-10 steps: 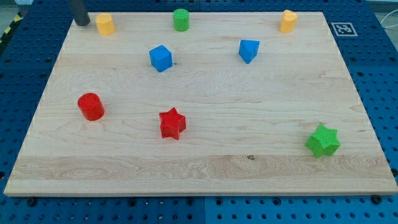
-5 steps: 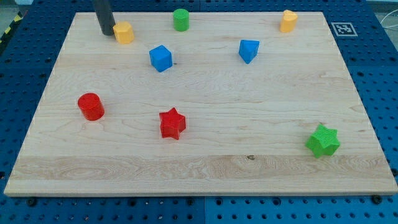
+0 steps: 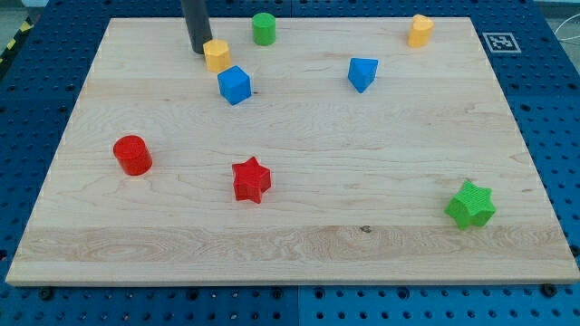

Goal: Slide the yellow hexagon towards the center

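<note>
The yellow hexagon lies near the board's top, left of centre. My tip touches its upper left side. The blue cube sits just below and to the right of the hexagon, almost touching it. The green cylinder stands up and to the right of the hexagon, apart from it.
A second yellow block is at the top right. A blue block is right of centre near the top. A red cylinder is at the left, a red star below centre, a green star at the lower right.
My tip has moved right and slightly down along the top edge, pushing the yellow hexagon from the top left corner to just above the blue cube. The other blocks have not moved.
</note>
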`<state>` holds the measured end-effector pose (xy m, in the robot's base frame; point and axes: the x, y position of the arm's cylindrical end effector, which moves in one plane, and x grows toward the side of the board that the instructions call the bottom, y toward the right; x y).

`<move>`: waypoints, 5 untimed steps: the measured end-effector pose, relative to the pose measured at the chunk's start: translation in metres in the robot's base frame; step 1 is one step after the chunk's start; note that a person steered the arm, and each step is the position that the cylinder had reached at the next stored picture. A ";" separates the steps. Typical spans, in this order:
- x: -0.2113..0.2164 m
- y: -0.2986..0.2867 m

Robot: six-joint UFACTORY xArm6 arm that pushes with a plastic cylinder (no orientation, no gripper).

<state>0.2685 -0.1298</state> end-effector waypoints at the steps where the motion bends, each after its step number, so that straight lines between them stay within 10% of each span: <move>1: 0.017 0.007; 5: 0.033 0.082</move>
<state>0.3017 -0.0477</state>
